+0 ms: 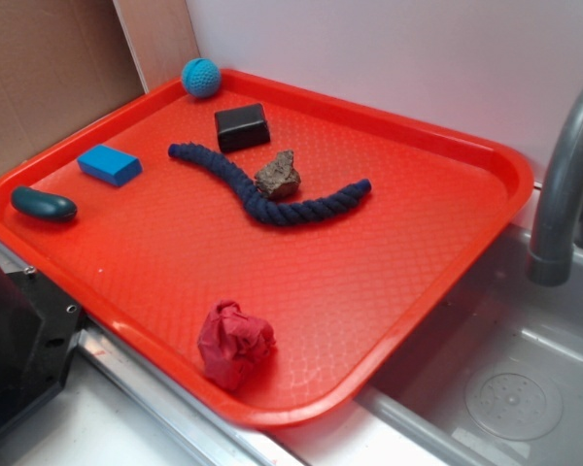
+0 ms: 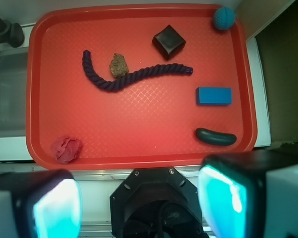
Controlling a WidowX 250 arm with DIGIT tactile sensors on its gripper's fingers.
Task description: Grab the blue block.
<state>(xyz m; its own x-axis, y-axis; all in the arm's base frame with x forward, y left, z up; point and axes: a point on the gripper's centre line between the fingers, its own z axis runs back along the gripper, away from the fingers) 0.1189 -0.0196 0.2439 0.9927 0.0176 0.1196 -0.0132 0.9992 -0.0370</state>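
Nothing of the task had been done as far as could be judged: the blue block (image 1: 109, 164) lay untouched on the red tray (image 1: 447, 146), flat on its broad face, near the tray's edge, with the dark teal bean-shaped piece (image 1: 43, 204) just beside it and the black block (image 1: 242, 127) and the teal ball (image 1: 201, 77) farther along the same side. A dark blue rope (image 1: 262, 189) was seen curving across the middle of the tray with a small brown rock (image 1: 277, 176) touching it, and a crumpled red cloth (image 1: 233, 343) was lying near the opposite rim. The whole approach, descent and closing on the block were left to do. The pincer (image 2: 139, 201) was seen only in the wrist view, held high and back from the tray's near rim, looking straight down; its two fingers (image 2: 223, 198) stood wide apart with nothing between them, so it was taken to be open and empty. The arm itself could not be clearly made out in the exterior view, so its pose was probably raised and withdrawn. The block lay ahead and off to the side of the pincer, well apart from it.
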